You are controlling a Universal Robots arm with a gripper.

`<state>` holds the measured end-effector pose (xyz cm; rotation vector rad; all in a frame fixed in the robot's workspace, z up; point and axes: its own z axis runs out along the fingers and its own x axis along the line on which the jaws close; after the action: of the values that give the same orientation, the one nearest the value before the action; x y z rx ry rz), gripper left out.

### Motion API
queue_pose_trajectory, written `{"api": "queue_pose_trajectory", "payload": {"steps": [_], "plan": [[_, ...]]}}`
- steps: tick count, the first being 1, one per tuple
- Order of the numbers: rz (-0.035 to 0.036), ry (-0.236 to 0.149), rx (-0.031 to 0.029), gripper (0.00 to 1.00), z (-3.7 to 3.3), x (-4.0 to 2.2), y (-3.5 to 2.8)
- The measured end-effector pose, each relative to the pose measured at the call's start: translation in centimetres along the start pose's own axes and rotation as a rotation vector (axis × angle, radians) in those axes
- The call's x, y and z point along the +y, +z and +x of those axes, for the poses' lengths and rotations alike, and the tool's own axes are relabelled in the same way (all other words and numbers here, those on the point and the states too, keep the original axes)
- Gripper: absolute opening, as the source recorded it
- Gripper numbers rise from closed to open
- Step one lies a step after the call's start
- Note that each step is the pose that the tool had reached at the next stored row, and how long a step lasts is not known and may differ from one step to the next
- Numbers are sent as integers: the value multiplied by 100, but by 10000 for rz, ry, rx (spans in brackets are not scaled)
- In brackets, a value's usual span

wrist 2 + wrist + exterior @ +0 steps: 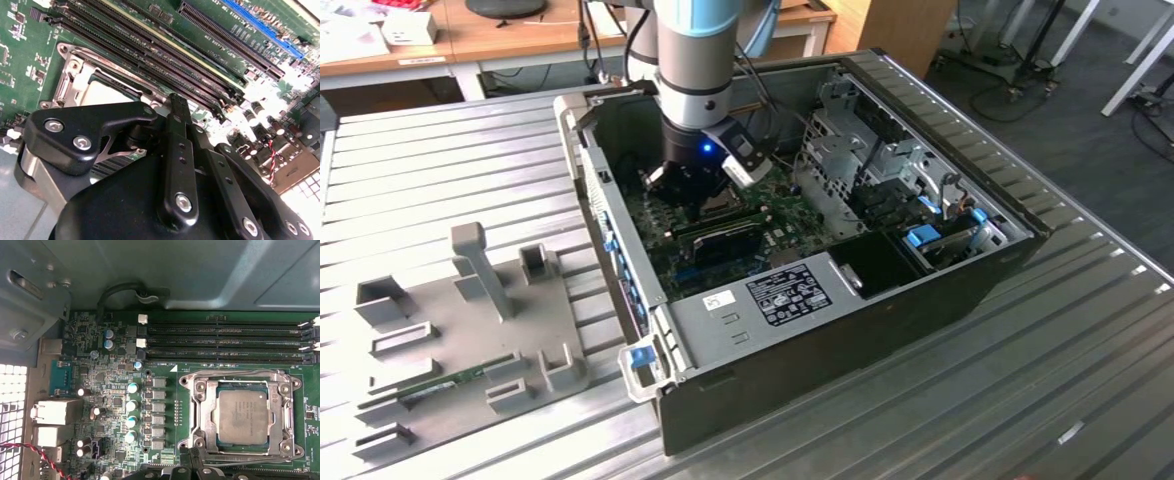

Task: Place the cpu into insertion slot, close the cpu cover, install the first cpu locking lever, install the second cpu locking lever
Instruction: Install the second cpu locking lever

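Note:
The cpu (243, 416), a dull grey square chip, lies flat in the insertion slot (194, 384) on the green motherboard. The silver cpu cover (277, 412) lies down around it, and the chip shows through its window. A thin lever rod (235, 456) runs along the socket side nearest my gripper (192, 469). In the second wrist view my gripper (177, 102) is shut with nothing between its fingers, its tip just beside the silver socket frame (70, 85). In the exterior view my gripper (683, 185) reaches down into the open computer case, over the socket area.
Long black memory slots (225, 342) run beside the socket. Capacitors (132, 405) and red-black wires (35, 450) stand on the other side. The case walls (961, 290) and drive cage (881, 170) hem the arm in. A grey fixture plate (454, 330) lies at the exterior view's left.

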<state>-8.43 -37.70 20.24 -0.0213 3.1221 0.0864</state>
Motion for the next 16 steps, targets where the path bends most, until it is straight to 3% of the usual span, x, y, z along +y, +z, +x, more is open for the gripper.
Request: {"api": "queue_pose_trajectory", "payload": {"steps": [16], "plan": [[-161, 1, -23, 10, 27, 19, 36]]}}
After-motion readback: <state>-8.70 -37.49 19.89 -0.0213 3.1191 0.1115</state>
